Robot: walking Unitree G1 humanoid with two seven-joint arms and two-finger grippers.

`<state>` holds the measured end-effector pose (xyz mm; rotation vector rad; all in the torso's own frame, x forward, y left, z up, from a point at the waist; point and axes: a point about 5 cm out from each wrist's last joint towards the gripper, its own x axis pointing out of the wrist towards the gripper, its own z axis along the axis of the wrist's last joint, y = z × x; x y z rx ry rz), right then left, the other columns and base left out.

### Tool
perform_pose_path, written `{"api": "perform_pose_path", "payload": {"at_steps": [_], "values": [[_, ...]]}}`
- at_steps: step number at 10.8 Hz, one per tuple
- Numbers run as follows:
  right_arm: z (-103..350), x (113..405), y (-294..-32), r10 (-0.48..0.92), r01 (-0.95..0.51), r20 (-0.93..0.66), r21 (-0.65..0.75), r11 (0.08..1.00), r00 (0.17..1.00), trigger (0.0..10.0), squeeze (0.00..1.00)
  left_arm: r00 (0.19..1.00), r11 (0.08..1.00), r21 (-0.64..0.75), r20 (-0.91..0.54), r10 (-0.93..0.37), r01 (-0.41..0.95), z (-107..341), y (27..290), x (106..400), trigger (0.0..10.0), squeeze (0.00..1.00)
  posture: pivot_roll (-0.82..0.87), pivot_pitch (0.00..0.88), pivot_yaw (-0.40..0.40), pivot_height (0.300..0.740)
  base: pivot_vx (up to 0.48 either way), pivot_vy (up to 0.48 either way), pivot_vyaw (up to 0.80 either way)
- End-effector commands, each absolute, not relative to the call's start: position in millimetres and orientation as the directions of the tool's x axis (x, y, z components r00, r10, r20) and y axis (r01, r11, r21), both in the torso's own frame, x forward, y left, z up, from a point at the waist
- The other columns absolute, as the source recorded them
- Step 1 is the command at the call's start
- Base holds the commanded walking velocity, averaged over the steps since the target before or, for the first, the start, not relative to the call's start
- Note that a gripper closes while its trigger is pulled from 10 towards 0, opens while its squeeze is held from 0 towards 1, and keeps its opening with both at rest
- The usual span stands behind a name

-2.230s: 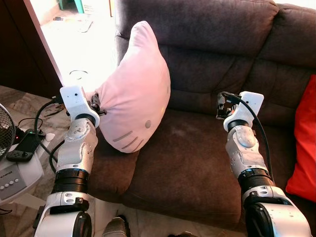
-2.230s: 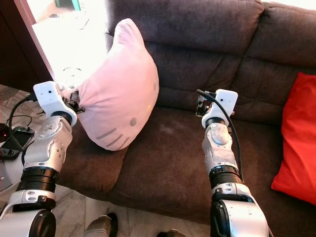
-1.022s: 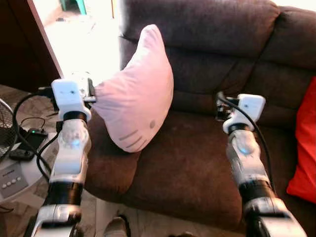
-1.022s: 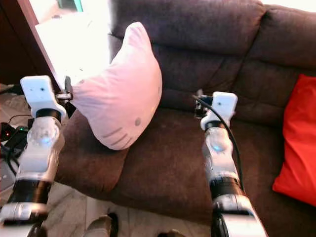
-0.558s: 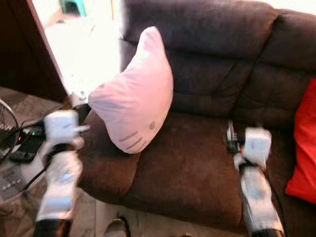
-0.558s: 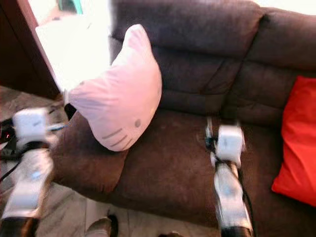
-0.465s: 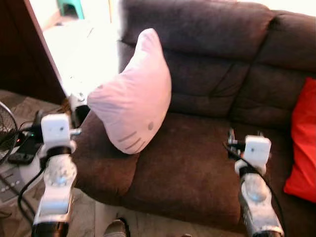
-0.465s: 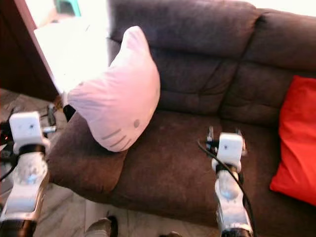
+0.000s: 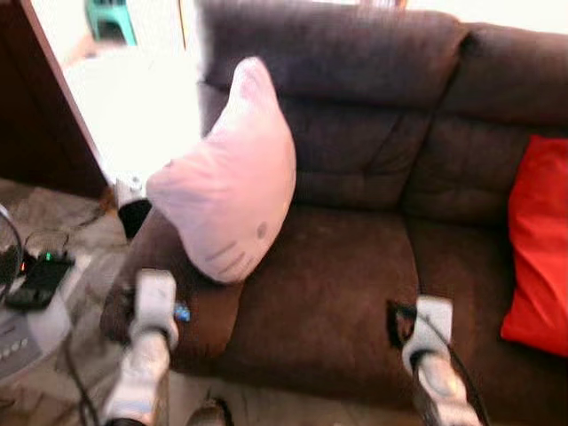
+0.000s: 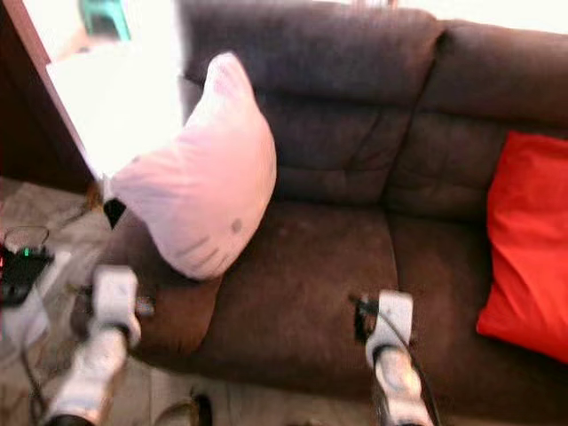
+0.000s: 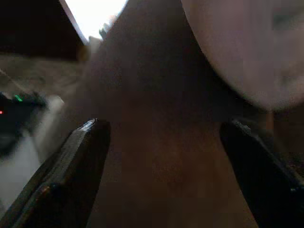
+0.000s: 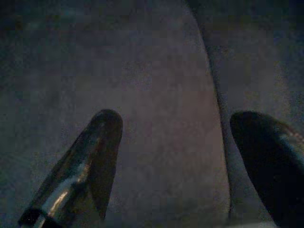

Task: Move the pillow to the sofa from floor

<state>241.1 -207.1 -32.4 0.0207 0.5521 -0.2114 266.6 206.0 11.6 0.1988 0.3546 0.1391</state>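
Pillow: pink, propped at the sofa seat's left end, against the backrest.
Left end effector: fingers spread wide, empty, near the sofa's left front edge.
Right end effector: fingers spread wide, empty, over the seat's front edge.

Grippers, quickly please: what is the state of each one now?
Left gripper: open, holding nothing.
Right gripper: open, holding nothing.

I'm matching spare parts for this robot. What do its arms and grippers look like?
Both arms are silver metal, each ending in a white boxy wrist block. A black cable runs along the right arm. The left gripper and right gripper have long, glossy black, round-tipped jaws.
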Motion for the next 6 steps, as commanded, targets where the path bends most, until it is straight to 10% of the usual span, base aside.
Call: {"api": "perform_pose_path", "payload": {"at_steps": [1,6], "values": [[-42,233,-208,-0.176,0.198,-0.573,-0.025,0.98,0.801,10.0,0.0,0.89,0.978,0.198,-0.434,0.14,-0.057,-8,206,258,10.0,0.0,0.09,0.077,-0.059,0.74,0.0,0.0,0.0],[-80,178,-207,-0.16,0.191,-0.751,-0.046,0.981,0.641,10.0,0.0,0.738,0.98,0.198,-0.657,0.157,-0.031,-56,207,217,10.0,0.0,0.09,0.054,-0.05,0.74,0.0,0.0,0.0]]}}
